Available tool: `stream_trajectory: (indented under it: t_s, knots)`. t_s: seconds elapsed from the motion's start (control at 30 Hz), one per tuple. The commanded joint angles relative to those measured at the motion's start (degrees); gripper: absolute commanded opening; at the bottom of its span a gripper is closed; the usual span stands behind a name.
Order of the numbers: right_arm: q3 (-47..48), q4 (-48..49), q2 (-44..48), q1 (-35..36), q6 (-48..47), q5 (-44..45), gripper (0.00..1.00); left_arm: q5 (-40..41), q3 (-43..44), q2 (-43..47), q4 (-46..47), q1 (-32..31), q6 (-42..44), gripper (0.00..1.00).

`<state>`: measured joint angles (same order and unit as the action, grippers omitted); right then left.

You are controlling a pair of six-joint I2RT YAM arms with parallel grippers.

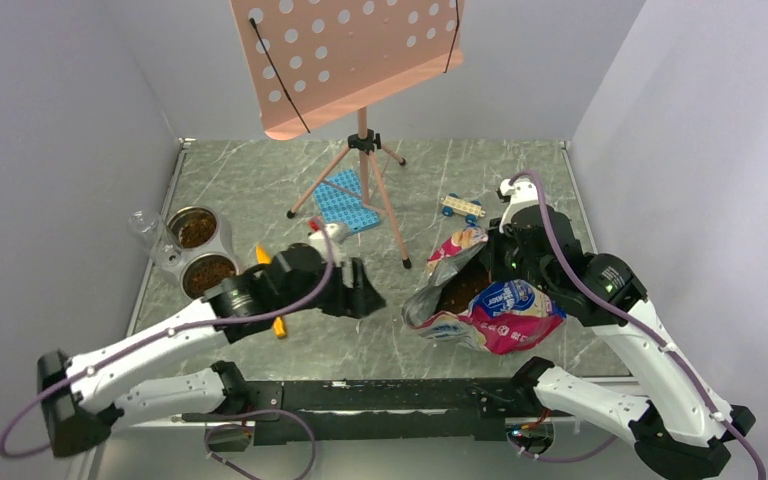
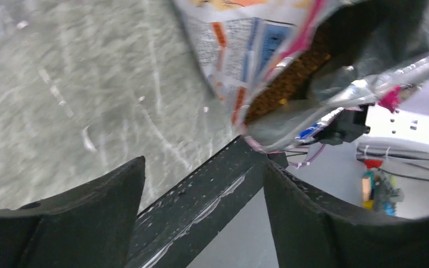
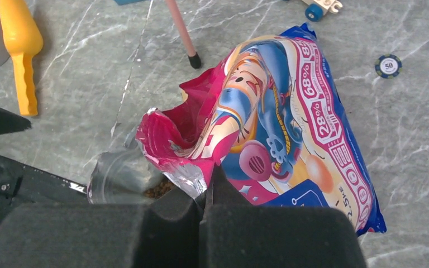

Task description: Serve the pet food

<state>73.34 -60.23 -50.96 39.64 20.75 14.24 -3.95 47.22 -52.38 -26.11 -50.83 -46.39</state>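
Your right tool (image 3: 206,192) pinches the foil bag (image 3: 290,128) by its torn rim; your left tool (image 2: 204,223) gapes empty.
From the left wrist you see pet food (image 2: 290,78) deep in the bag's mouth, while the right wrist catches only a sliver. Only the top view shows kibble in the twin bowls (image 1: 224,244). The pinch is probably on foil, but the pads half hide it.

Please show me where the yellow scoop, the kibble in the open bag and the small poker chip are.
yellow scoop (image 3: 18,33): right wrist view, on its bowl end.
kibble (image 2: 289,78): left wrist view, on the visible brown pellets.
poker chip (image 3: 388,65): right wrist view, on its centre.
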Motion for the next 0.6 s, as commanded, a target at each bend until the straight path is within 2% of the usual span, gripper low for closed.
stream_trajectory:
  t_s: [0.0, 0.07, 0.17, 0.27, 0.4, 0.57]
  knots:
    - [2.5, 9.9, 0.2, 0.2, -0.5, -5.5, 0.00, 14.8, 11.4, -10.8, 7.4, -12.6, 2.2, 0.84]
    - [2.4, 9.6, 0.7, 0.2, -0.8, -6.3, 0.00, 17.7, 21.0, -19.8, 0.2, -16.6, 5.6, 0.87]
    - [2.4, 8.9, 1.6, 0.2, -1.0, -6.8, 0.00, 21.1, 35.9, -32.9, -9.7, -18.9, 9.4, 0.88]
    - [1.7, 8.4, 2.9, 0.2, -0.3, -7.4, 0.00, 20.4, 42.8, -40.0, -12.1, -18.9, 10.5, 0.87]
    - [1.2, 7.8, 4.6, 0.2, 1.0, -7.5, 0.00, 22.4, 45.6, -43.8, -15.3, -18.8, 9.0, 0.81]
    - [1.4, 6.8, 6.0, 0.2, 1.5, -6.6, 0.00, 22.3, 38.4, -37.6, -9.6, -18.8, 8.5, 0.72]
